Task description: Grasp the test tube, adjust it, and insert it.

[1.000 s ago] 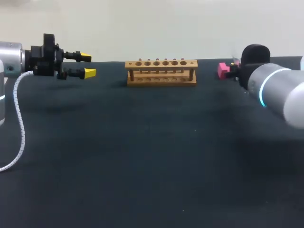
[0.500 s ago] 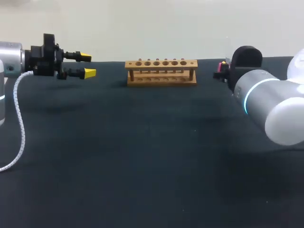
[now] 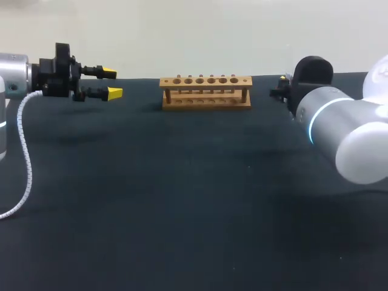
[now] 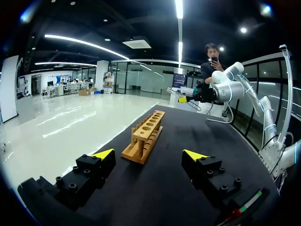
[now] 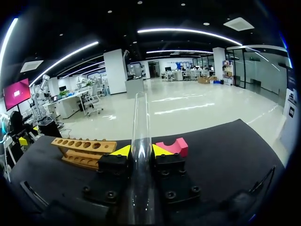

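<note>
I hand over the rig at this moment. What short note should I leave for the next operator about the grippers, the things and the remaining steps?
Left gripper: open, empty, in the air to the left of the light brown wooden tube rack.
Right gripper: shut on the clear glass test tube, to the right of the rack, near a pink notched block.
Done: tube grasped. The rack's holes look empty.
Left: adjust the tube, then insert it into the rack.

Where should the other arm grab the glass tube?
On the test tube, take the bare stretch ahead of the right tool, which pinches it farther back. The left tool is probably best coming sideways, fingers across the round glass.
</note>
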You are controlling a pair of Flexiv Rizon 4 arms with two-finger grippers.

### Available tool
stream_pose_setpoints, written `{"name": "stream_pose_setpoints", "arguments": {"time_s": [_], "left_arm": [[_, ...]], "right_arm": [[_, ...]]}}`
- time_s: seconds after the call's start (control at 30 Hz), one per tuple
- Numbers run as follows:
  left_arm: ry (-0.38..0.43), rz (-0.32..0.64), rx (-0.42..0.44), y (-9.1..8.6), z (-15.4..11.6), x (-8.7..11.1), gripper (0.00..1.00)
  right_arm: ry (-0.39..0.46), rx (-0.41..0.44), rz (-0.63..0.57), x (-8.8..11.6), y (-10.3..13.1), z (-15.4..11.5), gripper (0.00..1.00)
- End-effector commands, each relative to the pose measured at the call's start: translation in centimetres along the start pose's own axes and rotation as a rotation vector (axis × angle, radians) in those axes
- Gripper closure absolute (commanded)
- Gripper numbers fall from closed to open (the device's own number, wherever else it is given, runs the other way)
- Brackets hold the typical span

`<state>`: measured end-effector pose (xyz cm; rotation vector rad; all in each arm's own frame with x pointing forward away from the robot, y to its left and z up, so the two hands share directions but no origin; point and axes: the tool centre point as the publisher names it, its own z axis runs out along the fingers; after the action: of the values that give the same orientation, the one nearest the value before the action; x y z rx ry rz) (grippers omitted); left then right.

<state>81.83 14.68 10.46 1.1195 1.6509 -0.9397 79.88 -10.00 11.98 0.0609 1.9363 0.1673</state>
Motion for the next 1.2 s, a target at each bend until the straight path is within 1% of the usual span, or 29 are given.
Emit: {"name": "stream_pose_setpoints", "arguments": {"time_s": [0.03,0.33,0.37,0.57,0.63,0.73,0.8,1.03,1.2], "left_arm": [[-0.003,0.003,-0.005,-0.2,0.0,0.1,0.00],[-0.003,0.003,-0.005,-0.2,0.0,0.1,0.00],[-0.003,0.003,-0.005,-0.2,0.0,0.1,0.00],[-0.003,0.003,-0.005,-0.2,0.0,0.1,0.00],[-0.003,0.003,-0.005,-0.2,0.0,0.1,0.00],[-0.003,0.003,-0.005,-0.2,0.0,0.1,0.00],[-0.003,0.003,-0.005,-0.2,0.0,0.1,0.00],[-0.003,0.003,-0.005,-0.2,0.0,0.1,0.00],[-0.003,0.003,-0.005,-0.2,0.0,0.1,0.00]], "right_arm": [[-0.458,-0.076,0.002,0.4,-0.4,0.0,1.00],[-0.458,-0.076,0.002,0.4,-0.4,0.0,1.00],[-0.457,-0.080,0.012,0.4,0.1,-0.1,1.00],[-0.377,-0.076,0.065,0.5,3.2,-0.8,1.00],[-0.362,-0.076,0.053,0.6,4.2,-1.1,1.00],[-0.334,-0.067,0.058,1.1,5.5,-1.2,1.00],[-0.303,-0.082,0.056,1.7,6.6,-1.2,1.00],[-0.197,-0.112,0.086,3.8,10.1,-0.4,1.00],[-0.141,-0.130,0.101,4.4,11.8,0.9,1.00]]}}
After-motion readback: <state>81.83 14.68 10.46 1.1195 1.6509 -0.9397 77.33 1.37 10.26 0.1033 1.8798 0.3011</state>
